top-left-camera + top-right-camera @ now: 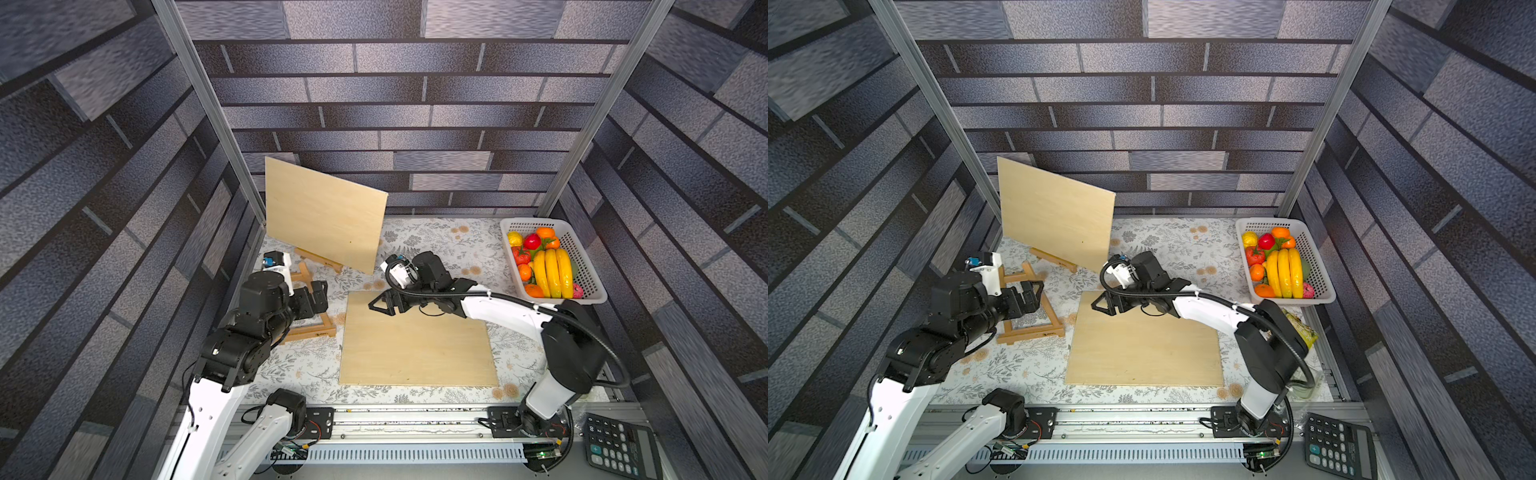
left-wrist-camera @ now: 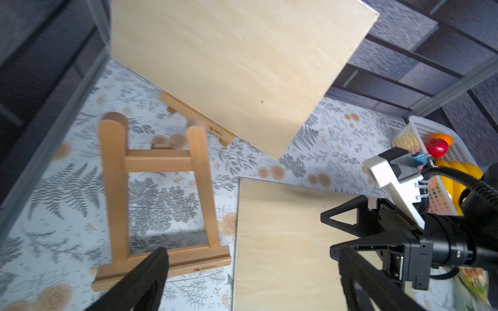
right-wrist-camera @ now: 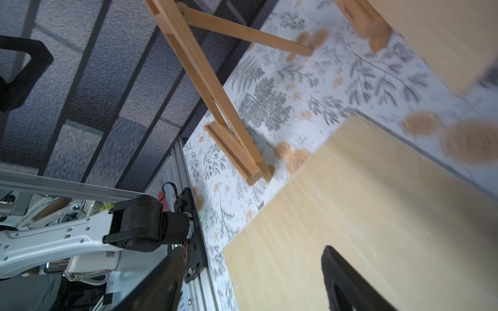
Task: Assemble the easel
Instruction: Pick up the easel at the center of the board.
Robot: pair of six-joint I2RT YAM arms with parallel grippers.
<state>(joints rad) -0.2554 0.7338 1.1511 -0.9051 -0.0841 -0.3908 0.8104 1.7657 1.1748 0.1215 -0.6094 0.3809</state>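
jaws apart, the right gripper [image 1: 380,305] hovers mid-frame over a corner of the flat board [image 1: 415,349]. the left gripper [image 1: 319,296], spread wide and empty, hangs above the bare easel [image 1: 318,331].

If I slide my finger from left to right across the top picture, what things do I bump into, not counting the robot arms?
Small empty easel → flat wooden board → white fruit basket → calculator. I left out the tall standing board, since it overlaps the small easel.
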